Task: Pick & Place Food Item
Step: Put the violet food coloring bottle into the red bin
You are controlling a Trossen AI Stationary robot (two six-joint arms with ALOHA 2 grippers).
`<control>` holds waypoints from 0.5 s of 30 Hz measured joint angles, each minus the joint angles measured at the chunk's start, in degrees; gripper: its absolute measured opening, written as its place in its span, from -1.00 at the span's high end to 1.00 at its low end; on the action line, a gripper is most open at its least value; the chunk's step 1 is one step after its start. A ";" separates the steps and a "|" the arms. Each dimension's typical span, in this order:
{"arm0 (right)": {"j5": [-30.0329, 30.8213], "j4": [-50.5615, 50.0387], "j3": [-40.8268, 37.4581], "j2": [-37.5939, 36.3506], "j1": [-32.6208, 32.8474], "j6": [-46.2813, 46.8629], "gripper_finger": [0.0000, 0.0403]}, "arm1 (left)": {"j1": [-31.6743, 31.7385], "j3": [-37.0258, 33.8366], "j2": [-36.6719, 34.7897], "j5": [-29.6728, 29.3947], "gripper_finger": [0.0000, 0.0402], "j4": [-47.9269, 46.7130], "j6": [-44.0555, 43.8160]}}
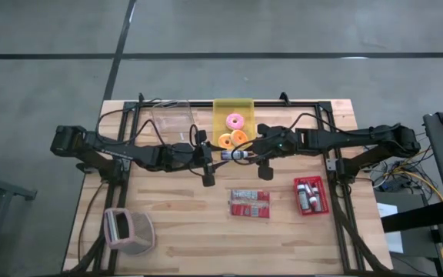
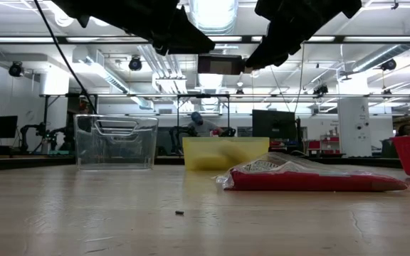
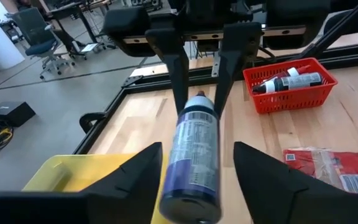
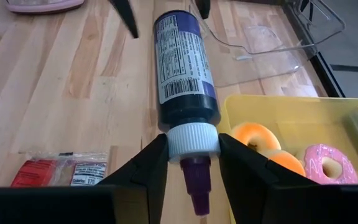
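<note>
Dark blue bottle [image 4: 184, 68] with a white cap and purple tip, up in the air over the middle of the wooden table [image 1: 183, 231], lying flat between the two arms. Pinched at the white cap end by the right gripper [image 4: 192, 149], one dark finger on each side of the cap. Far end of the bottle sitting between the fingers of the left gripper [image 3: 194, 168], spread apart with a gap on both sides of the bottle, not squeezing it. Just beside and under the bottle, a yellow bin [image 1: 232, 108] with orange donuts [image 4: 255, 138] and a pink donut [image 1: 235, 121] inside. Near it, a clear plastic tub [image 2: 115, 141]. Farther out on the table, a red snack packet [image 1: 250, 205], a red basket [image 1: 311, 195] with small bottles lying in it, and a pink basket [image 1: 128, 231] near the left corner.
</note>
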 joint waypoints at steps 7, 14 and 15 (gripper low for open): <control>0.01 -0.02 0.00 0.00 0.00 0.00 0.38 | 0.00 0.00 0.00 -0.01 -0.26 -0.24 -0.04; -0.01 -0.06 0.00 0.00 0.00 0.00 0.38 | 0.00 0.00 0.00 -0.03 -0.40 -0.37 -0.40; -0.01 -0.06 0.00 0.00 0.00 0.00 0.38 | 0.00 0.00 0.00 -0.04 -0.41 -0.37 -0.39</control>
